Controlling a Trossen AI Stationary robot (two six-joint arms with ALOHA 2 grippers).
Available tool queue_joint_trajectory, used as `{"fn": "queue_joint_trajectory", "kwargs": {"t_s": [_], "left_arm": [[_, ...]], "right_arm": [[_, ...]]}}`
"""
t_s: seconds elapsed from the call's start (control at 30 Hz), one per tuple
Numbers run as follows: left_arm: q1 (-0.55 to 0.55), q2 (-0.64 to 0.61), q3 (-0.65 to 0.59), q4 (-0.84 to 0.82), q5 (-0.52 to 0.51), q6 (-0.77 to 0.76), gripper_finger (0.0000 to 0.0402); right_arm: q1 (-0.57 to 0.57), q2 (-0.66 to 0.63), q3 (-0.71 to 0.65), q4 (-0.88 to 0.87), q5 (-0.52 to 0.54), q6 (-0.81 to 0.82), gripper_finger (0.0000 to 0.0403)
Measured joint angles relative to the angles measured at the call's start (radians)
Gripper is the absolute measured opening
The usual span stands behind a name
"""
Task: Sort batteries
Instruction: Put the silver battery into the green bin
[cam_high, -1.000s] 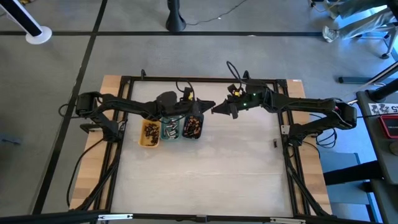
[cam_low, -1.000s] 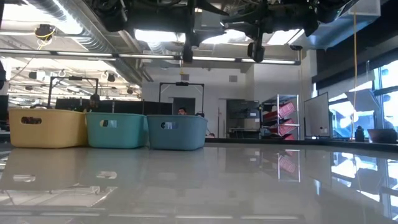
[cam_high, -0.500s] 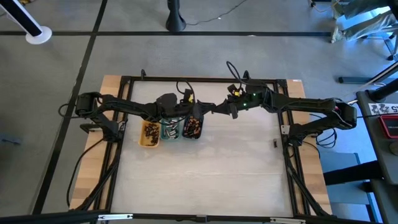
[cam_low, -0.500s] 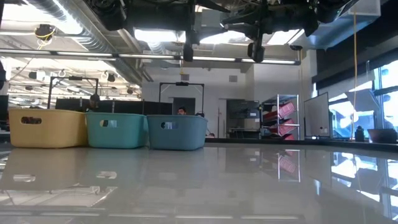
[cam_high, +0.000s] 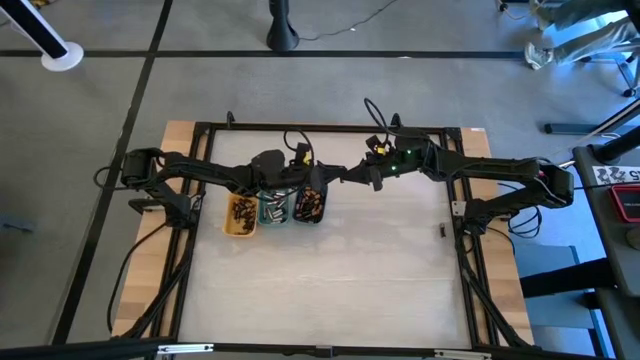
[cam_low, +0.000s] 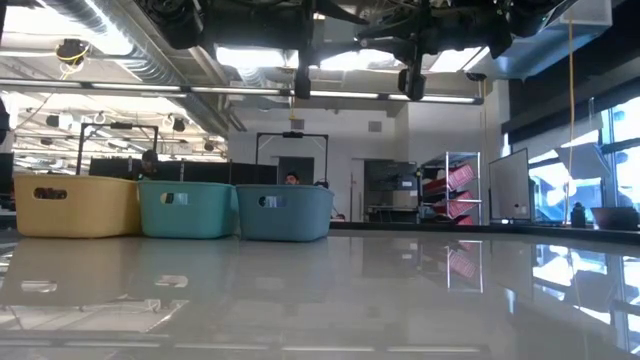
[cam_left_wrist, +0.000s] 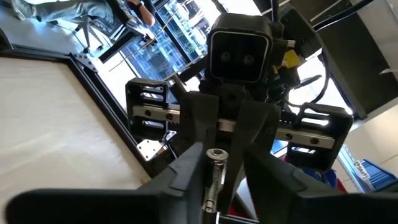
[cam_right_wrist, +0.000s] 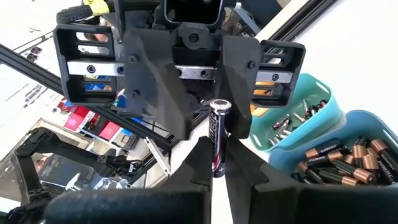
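— Where is the battery (cam_right_wrist: 217, 134) at this moment?

— In the air, between the two hands, which meet tip to tip above the far end of the row of trays. The right hand (cam_high: 347, 178) pinches it by one end, so that it stands out straight from the tips.

— And the left hand (cam_high: 325, 180)?

— It faces the right one head-on. Its fingers (cam_left_wrist: 181, 175) are set narrowly apart on either side of the battery's free end (a thin gap shows beside the battery in the left wrist view), so it brackets the battery without a firm hold.

— What lies under them?

— Three small trays side by side on the pale surface (cam_high: 370, 270), each touching the next: a yellow tray (cam_high: 239, 215), a green tray (cam_high: 271, 208) and a grey-blue tray (cam_high: 309, 205). The hands hover just beside the grey-blue one, on its right-arm side.

— Are the trays filled?

— All three hold loose batteries. The grey-blue one carries dark ones with copper ends (cam_right_wrist: 339, 162), and the green one a smaller heap of dark and silvery ones (cam_right_wrist: 292, 118). What sort lies in the yellow tray is too small to tell.
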Motion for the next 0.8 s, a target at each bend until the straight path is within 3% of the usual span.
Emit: {"fn": "queue_joint_trajectory", "kwargs": {"t_s": [0.23, 0.63, 0.8], "left_arm": [[0.0, 0.0, 0.0, -0.003, 0.001, 0.028, 0.0027], [0.001, -0.001, -0.001, -0.003, 0.004, 0.035, 0.0025], [0.007, -0.001, -0.001, -0.002, 0.006, 0.048, 0.0025]], "right_arm": [[0.0, -0.002, 0.002, 0.002, -0.001, 0.002, 0.0019], [0.0, -0.002, 0.002, 0.003, 0.036, 0.004, 0.002], [0.0, -0.002, 0.002, 0.003, 0.048, 0.004, 0.0063]]}}
